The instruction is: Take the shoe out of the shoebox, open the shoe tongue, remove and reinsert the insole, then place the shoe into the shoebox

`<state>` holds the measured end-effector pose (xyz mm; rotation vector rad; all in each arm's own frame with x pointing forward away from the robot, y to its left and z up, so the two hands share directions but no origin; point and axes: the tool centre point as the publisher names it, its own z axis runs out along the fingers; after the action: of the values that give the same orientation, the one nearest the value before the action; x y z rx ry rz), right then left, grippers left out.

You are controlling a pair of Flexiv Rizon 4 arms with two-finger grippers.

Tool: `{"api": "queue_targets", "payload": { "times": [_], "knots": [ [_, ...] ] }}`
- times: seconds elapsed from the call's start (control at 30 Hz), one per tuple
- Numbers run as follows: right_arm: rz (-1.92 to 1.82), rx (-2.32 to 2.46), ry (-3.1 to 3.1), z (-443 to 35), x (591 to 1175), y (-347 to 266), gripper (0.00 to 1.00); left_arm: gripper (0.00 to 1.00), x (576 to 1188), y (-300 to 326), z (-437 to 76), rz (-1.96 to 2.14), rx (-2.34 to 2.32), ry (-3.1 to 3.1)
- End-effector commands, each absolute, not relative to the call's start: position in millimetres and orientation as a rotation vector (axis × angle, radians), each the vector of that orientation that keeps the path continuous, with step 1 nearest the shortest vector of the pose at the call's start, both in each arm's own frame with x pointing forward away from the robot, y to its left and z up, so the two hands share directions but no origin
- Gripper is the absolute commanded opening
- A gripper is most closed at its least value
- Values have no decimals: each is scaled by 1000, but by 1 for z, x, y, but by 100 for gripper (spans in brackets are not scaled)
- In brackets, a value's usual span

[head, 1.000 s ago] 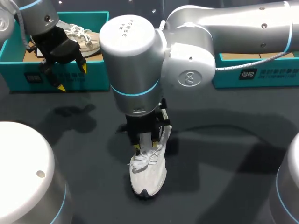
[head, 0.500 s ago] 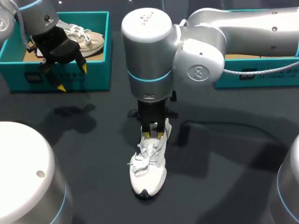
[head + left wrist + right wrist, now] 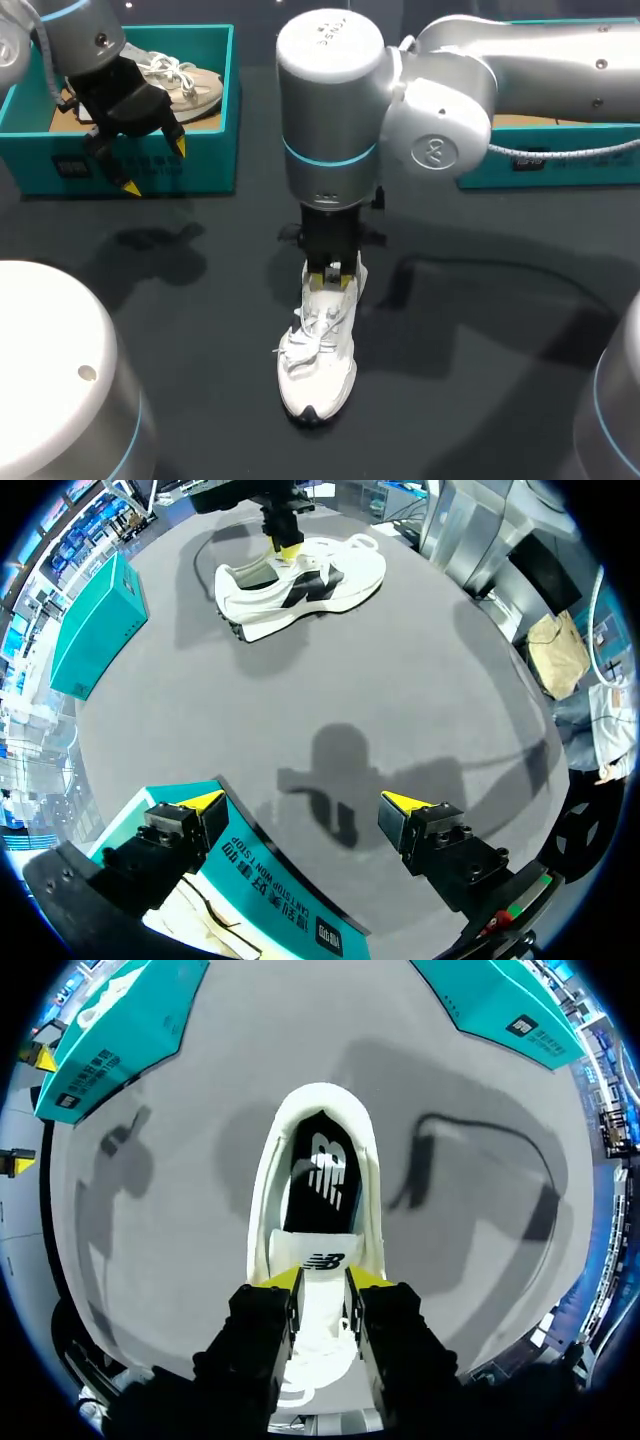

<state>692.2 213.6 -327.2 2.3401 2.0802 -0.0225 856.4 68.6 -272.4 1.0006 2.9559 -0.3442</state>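
Yellow-tipped and clenched, grasps the white fabric tongue (image 3: 322, 1258) in the right claw (image 3: 324, 1278), with the white lace-up sneaker (image 3: 320, 375) lying just beneath on the dark grey surface (image 3: 480, 340). Farther off, holds the left claw (image 3: 156, 167) released, above the front wall of the teal cardboard shoebox (image 3: 205, 165).

The shoe (image 3: 318, 350) is white, laces too, with a black mark on its side and a dark toe tip. Its insole (image 3: 320, 1175) is black with a white logo. The tongue (image 3: 318, 1260) is white with a small black logo. The table (image 3: 480, 380) is dark grey. The left box (image 3: 205, 160) and right box (image 3: 570, 165) are teal with black print and brown inside. The second shoe (image 3: 185, 85) is beige with white laces. The left arm (image 3: 75, 35) and right arm (image 3: 330, 100) are silver, each with a light-blue ring. The left gripper (image 3: 155, 167) and right gripper (image 3: 332, 275) are black with yellow tips.
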Motion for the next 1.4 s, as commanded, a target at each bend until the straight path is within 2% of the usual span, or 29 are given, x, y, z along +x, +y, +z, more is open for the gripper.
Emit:
{"api": "queue_targets", "payload": {
  "times": [0.03,0.3,0.67,0.8,0.9,0.97,1.0,1.4],
  "knots": [
    [-36,2566,1782,-341,696,220,27,100,857,68,-272,-339,1002,2958],
    [-49,2574,1873,-360,705,218,28,100,857,68,-272,-339,1002,2958],
    [-105,2231,2044,-298,688,223,33,100,857,68,-272,-339,1002,2958],
    [-148,1917,2303,-289,695,221,41,100,857,68,-272,-339,1002,2958],
    [-204,1596,2466,-284,701,222,52,100,857,68,-272,-339,1002,2958],
    [-222,1440,2521,-283,704,222,95,100,857,68,-272,-339,1002,2958],
    [-255,1382,2526,-281,706,221,100,100,857,68,-272,-339,1002,2958],
    [56,745,2857,-267,727,187,100,100,857,68,-272,-339,1002,2958]
  ]
}}
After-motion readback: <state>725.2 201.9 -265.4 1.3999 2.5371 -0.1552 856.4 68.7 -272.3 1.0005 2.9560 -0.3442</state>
